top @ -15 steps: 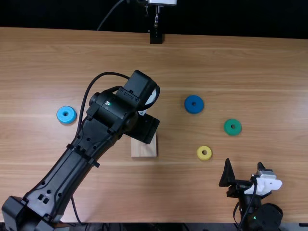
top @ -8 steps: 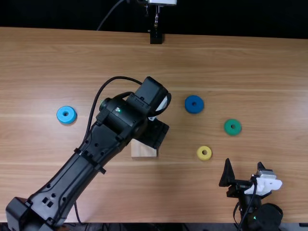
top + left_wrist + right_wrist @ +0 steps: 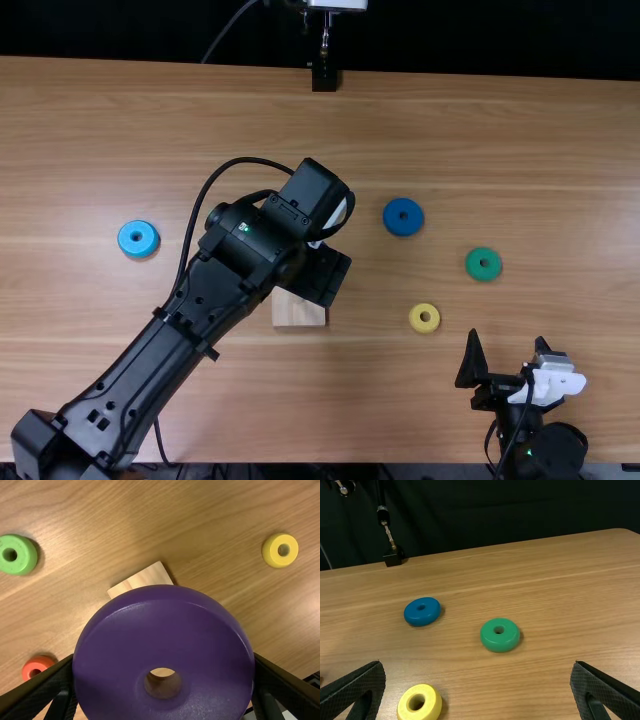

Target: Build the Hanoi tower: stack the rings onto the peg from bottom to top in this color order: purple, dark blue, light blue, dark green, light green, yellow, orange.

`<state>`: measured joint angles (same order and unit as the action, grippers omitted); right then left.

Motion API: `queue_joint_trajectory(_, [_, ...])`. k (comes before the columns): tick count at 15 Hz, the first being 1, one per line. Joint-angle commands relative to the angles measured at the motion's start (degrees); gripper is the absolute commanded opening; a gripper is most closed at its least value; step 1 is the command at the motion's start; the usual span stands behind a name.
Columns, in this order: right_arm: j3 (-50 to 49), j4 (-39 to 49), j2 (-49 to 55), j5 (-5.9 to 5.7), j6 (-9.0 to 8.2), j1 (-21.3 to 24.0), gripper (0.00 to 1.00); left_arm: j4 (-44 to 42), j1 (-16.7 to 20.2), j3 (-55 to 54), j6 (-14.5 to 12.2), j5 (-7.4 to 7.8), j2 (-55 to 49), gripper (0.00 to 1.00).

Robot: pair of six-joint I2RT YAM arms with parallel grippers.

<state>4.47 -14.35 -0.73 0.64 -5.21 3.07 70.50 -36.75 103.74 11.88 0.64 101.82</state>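
In the top view the left gripper (image 3: 322, 276) points down over the pale wooden base (image 3: 299, 310), covering most of it. The left wrist view has the left gripper (image 3: 163, 660) shut on the purple ring (image 3: 160, 610), which hides much of the base (image 3: 150, 577); the peg is hidden. The right gripper (image 3: 507, 342) stands open at the lower right, and the right wrist view shows its fingers wide apart (image 3: 477, 665). Rings on the table: light blue (image 3: 138, 238), dark blue (image 3: 403, 216), dark green (image 3: 483, 264), yellow (image 3: 424, 318), light green (image 3: 17, 555), orange (image 3: 37, 667).
A black stand (image 3: 324, 76) is at the table's far edge. The left arm (image 3: 160, 350) stretches diagonally from the lower left to the base. Dark blue, dark green and yellow rings lie between the base and the right arm's side.
The left arm has shifted right and slightly toward the near edge, then stayed almost still over the last half second. The right arm and the rings on the table have kept their places.
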Motion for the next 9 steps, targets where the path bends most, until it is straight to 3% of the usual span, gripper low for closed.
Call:
queue_joint_trajectory(1, [-3.7,-4.1,0.7,0.09,-0.17,0.7,1.0,-0.2,0.3,-0.7,0.2,0.3,-0.7,0.0])
queue_joint_trajectory(9, [-3.6,-4.1,0.7,0.09,-0.17,0.7,1.0,-0.3,2.1,-0.6,0.0,0.2,0.9,0.0])
